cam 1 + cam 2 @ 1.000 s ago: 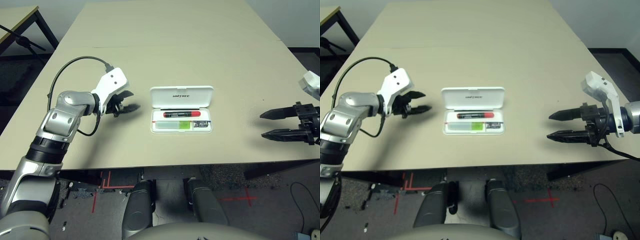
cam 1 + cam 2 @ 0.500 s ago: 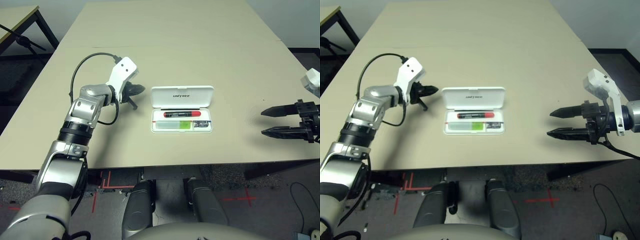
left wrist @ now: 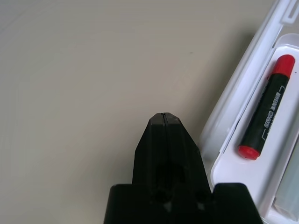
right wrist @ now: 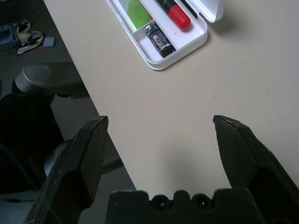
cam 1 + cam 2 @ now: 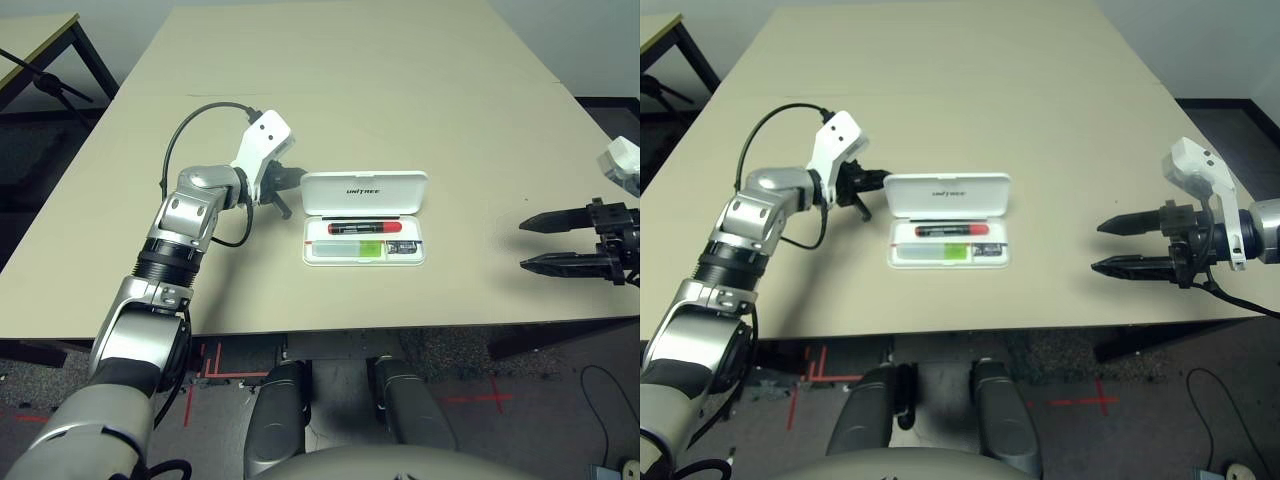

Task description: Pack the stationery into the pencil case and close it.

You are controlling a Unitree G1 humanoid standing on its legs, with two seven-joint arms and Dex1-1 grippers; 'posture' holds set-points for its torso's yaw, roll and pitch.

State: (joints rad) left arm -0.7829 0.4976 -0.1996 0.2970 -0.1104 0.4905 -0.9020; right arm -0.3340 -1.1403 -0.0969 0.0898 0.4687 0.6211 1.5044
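Note:
The white pencil case [image 5: 414, 258] lies open at the table's centre, its lid [image 5: 364, 193] laid back on the far side. In its tray rest the red marker [image 5: 365, 228], the light-green highlighter [image 5: 350, 249] and a tiny black-and-silver piece [image 5: 402, 247]. My left gripper [image 5: 295, 178] is shut and empty, its tip right beside the lid's left end; whether it touches, I cannot tell. The left wrist view shows the shut fingertips [image 3: 164, 122] next to the case rim [image 3: 233, 116] and marker [image 3: 266, 116]. My right gripper [image 5: 523, 246] stands open and empty, well to the right of the case.
The table's front edge [image 5: 350, 330] runs close below the case. A black cable [image 5: 195, 115] loops above my left wrist. Another table [image 5: 30, 40] stands at the far left. Bare tabletop lies between the case and my right gripper.
My left gripper has closed fully and swung right and away from me, from well left of the case to the lid's left end. The right arm has barely moved.

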